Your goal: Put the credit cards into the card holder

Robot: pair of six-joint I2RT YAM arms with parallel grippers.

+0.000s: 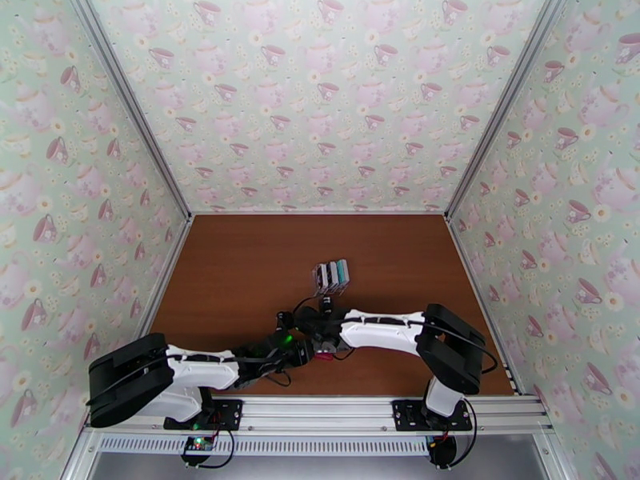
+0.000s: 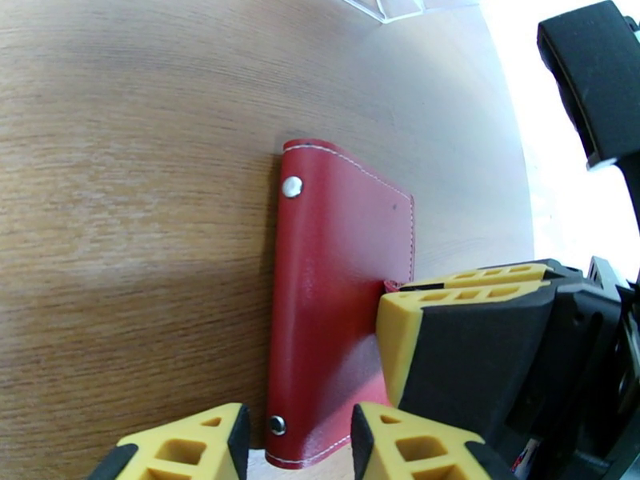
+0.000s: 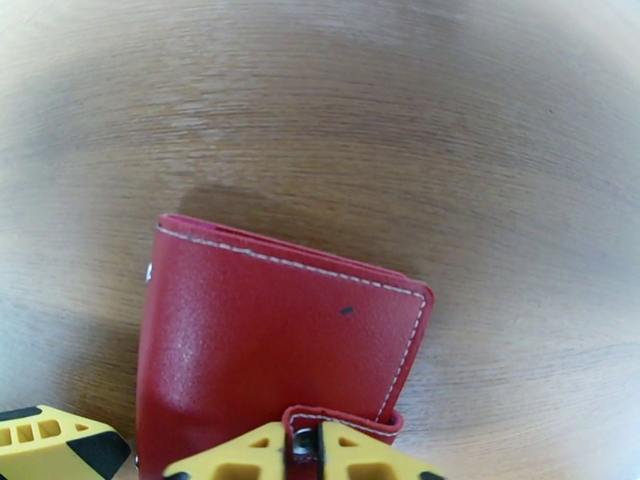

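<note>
The card holder [image 2: 336, 258] is a red wallet lying folded shut on the brown table, between the two arms [image 1: 324, 356]. My right gripper [image 3: 302, 454] is shut on its snap tab [image 3: 340, 422] at the wallet's long edge. In the left wrist view the right gripper's yellow fingers [image 2: 464, 298] pinch that tab. My left gripper [image 2: 300, 446] stands open, its jaws apart on either side of the wallet's near end by a stud. The credit cards [image 1: 331, 274], teal, black and white, stand upright in a clear stand behind the grippers.
The clear plastic stand [image 2: 384, 3] sits just beyond the wallet's far end. Patterned walls close the table [image 1: 240, 266] in on three sides. Both forearms cross the near middle of the table, almost touching.
</note>
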